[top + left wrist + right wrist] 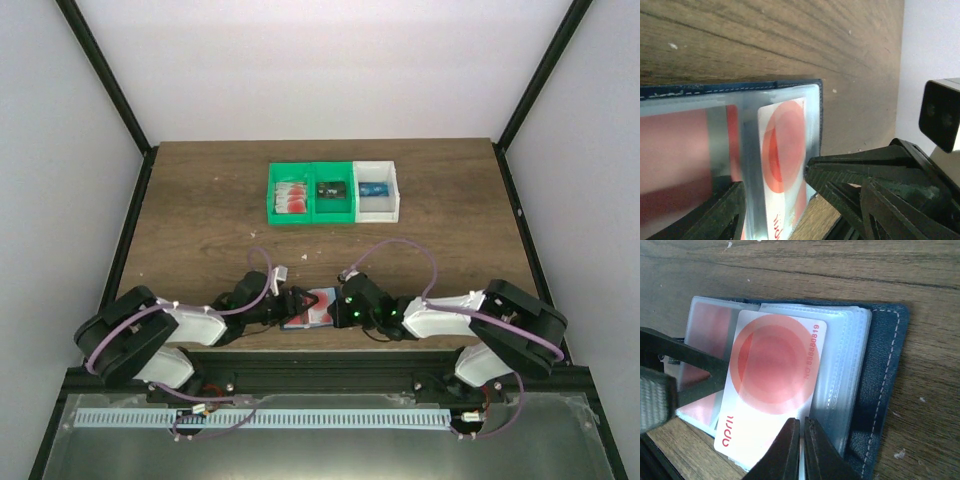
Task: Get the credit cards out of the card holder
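Observation:
The card holder (303, 320) lies open near the table's front edge, between both grippers. It is navy outside (885, 370) and has clear sleeves inside. A red-and-white credit card (770, 385) sticks partway out of the top sleeve. My right gripper (801, 424) is shut at that card's right edge. My left gripper (775, 179) straddles the sleeve that holds the card (785, 150). Its fingers are open above the holder. In the top view the left gripper (290, 303) and right gripper (338, 305) meet over the holder.
A green bin (312, 217) with two compartments and a white bin (378, 213) stand at the back middle. Red-and-white cards (291, 197), a dark card (331, 189) and a blue card (373, 190) lie in them. Black frame posts flank the table.

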